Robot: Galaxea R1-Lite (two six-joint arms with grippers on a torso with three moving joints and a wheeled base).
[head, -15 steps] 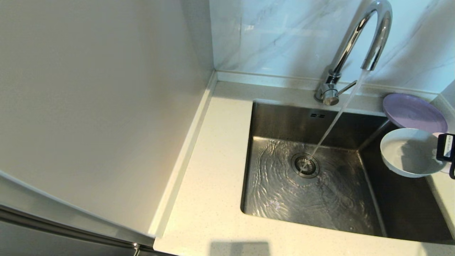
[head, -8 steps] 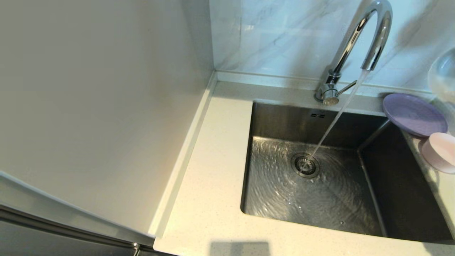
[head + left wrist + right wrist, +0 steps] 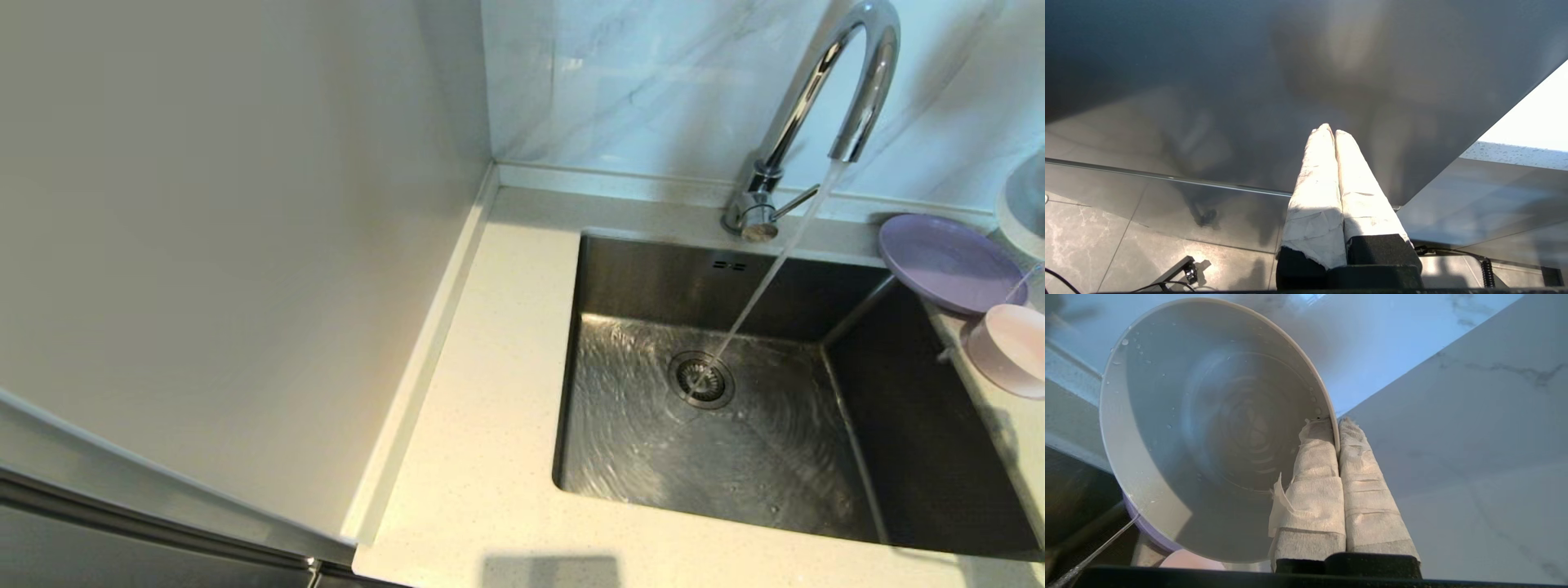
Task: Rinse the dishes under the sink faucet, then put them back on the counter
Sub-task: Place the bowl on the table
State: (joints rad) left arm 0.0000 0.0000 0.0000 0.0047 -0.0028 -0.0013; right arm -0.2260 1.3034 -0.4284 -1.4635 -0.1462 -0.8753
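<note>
The right tool [image 3: 1338, 430] pinches the rim of the grey-white bowl [image 3: 1208, 428], one finger inside the wet, tipped bowl and one outside. Beneath the bowl, the lilac plate [image 3: 951, 263] and pink bowl [image 3: 1010, 349] rest on the table [image 3: 482, 457] beside the sink [image 3: 710, 408]. The faucet [image 3: 824, 106] runs. The left tool [image 3: 1330, 132] is parked, fingers pressed together.

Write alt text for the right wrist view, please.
The right gripper pinches the rim of a wet grey-white bowl, tipped on its side before a marble wall. A lilac plate shows beneath it.
</note>
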